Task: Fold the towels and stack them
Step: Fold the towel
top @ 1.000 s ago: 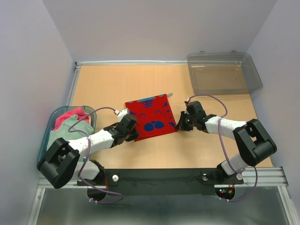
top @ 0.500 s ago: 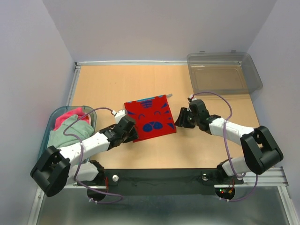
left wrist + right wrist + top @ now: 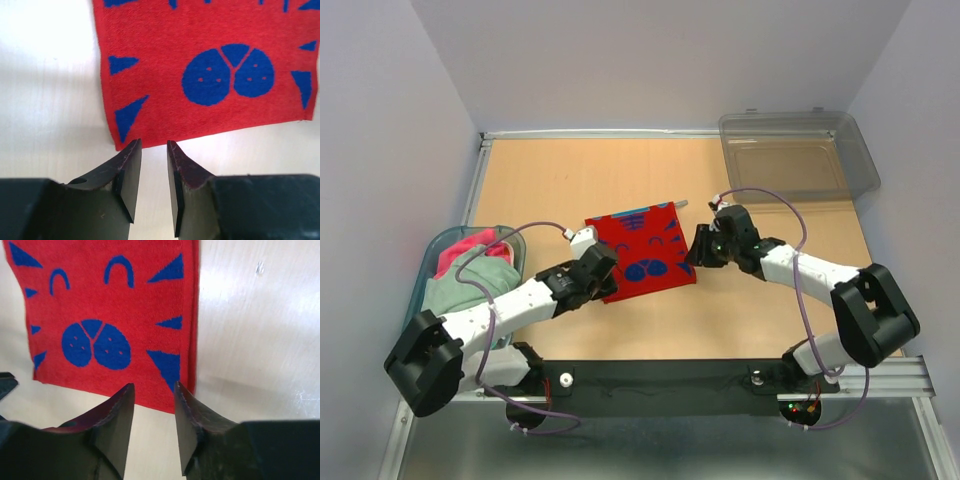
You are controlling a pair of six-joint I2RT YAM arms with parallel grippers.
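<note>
A red towel (image 3: 642,252) with a blue cat-face pattern lies flat on the wooden table, its near edge towards the arms. In the left wrist view the towel (image 3: 200,65) fills the top, and my left gripper (image 3: 154,142) stands open just short of its near-left corner, nothing between the fingers. From above, the left gripper (image 3: 603,272) sits at that corner. My right gripper (image 3: 698,250) is at the towel's right side. In the right wrist view the right gripper (image 3: 154,386) is open above the towel's (image 3: 110,315) near-right corner, holding nothing.
A blue-rimmed tub (image 3: 432,250) at the table's left edge holds a pink towel (image 3: 470,243) and a pale green one (image 3: 470,287). A clear grey plastic bin (image 3: 798,155) stands at the back right corner. A raised rail runs along the table's left and back edges.
Both grippers were shut at the towel's near corners a second ago and have since opened, letting it go. The right gripper has edged left towards the towel.
</note>
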